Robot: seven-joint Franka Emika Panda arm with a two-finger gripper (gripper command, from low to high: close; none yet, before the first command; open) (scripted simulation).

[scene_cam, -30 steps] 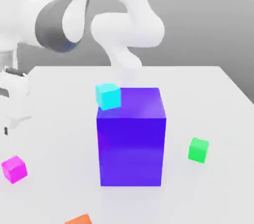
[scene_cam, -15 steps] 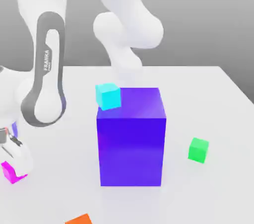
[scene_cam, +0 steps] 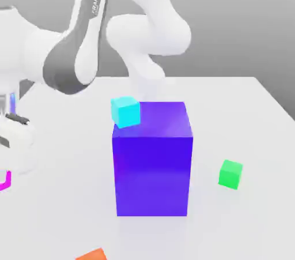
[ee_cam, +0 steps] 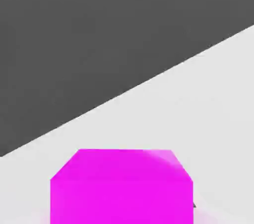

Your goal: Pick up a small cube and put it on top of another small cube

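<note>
With the gripper (scene_cam: 11,164) clamped on the magenta cube (scene_cam: 6,183), both are at the ext. view's far left, cube partly hidden; hand view has it v. close, w/ the tabletop (scene_cam: 75,166) behind. Cyan cube (scene_cam: 125,112) sits on the big blue-purple block (scene_cam: 152,175), at its top's left side in ext. view; green cube (scene_cam: 230,174) is right of block, orange obj. (scene_cam: 93,255) nearer cam

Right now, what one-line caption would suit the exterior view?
A cyan cube sits atop a big blue-purple block.
</note>
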